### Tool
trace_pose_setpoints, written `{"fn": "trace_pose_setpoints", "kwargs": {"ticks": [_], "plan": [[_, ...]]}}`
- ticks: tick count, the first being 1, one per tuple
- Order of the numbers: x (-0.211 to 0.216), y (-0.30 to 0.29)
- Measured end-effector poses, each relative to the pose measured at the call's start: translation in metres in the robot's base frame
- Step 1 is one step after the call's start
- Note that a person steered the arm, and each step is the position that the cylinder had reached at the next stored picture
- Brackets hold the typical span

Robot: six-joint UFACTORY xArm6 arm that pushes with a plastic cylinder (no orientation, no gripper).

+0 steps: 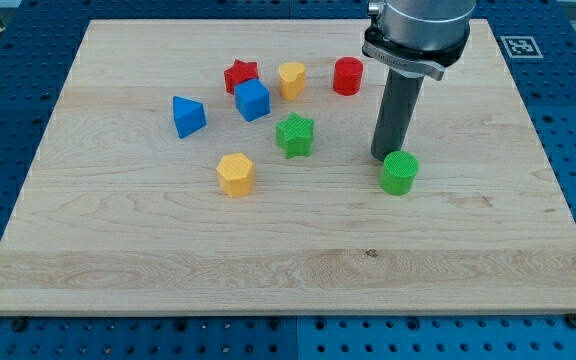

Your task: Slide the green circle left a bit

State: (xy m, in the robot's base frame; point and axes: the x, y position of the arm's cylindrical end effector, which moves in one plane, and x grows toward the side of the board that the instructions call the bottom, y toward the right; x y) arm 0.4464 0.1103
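The green circle [399,172] is a short green cylinder on the wooden board [288,270], right of the board's middle. My tip [385,157] stands just above and slightly left of it in the view, touching or nearly touching its upper left edge. The dark rod rises from there to the arm's grey head at the view's top.
A green star [295,135] lies left of the circle. Further left is a yellow hexagon [235,173], and further up are a blue triangle [188,116], a blue cube [252,100], a red star [240,75], a yellow heart [291,79] and a red cylinder [347,76].
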Motion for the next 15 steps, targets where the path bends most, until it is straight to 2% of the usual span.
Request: {"fn": "trace_pose_setpoints", "kwargs": {"ticks": [2,4,5,7,9,13,15], "plan": [[0.025,0.035],[0.031,0.078],[0.046,0.082],[0.083,0.081],[0.047,0.081],[0.061,0.075],[0.065,0.003]]}}
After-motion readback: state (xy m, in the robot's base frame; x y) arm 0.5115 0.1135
